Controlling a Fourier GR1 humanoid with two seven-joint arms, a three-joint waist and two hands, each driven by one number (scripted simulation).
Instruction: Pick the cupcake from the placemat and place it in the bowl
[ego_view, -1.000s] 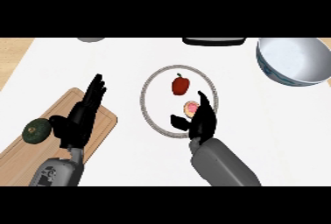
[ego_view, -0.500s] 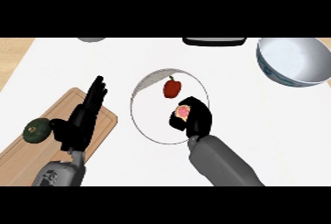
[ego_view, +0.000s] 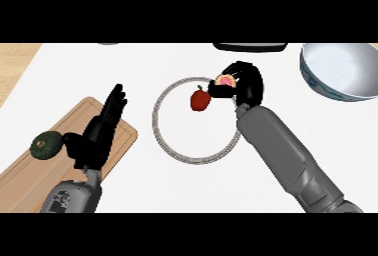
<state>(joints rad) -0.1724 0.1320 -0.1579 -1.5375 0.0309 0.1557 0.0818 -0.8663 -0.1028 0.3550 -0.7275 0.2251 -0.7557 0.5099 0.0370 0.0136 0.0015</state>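
nearby, red pepper (ego_view: 200, 99) beside cupcake (ego_view: 226, 80)

A matt white top is seen on the table (ego_view: 177, 190). Pale wood grain is shown on the cutting board (ego_view: 29, 175). The bowl (ego_view: 347, 70) looks glazed, perhaps ceramic, with a soft sheen. The red pepper (ego_view: 200, 99) appears glossy; the dark avocado (ego_view: 46, 144) looks dull and rough.

The right hand (ego_view: 242, 82), curled round the small pink-frosted cupcake (ego_view: 225, 80), has travelled from the round white grey-rimmed placemat's (ego_view: 171, 150) middle up past its upper right rim. It is now nearer the large pale blue bowl (ego_view: 341, 70).
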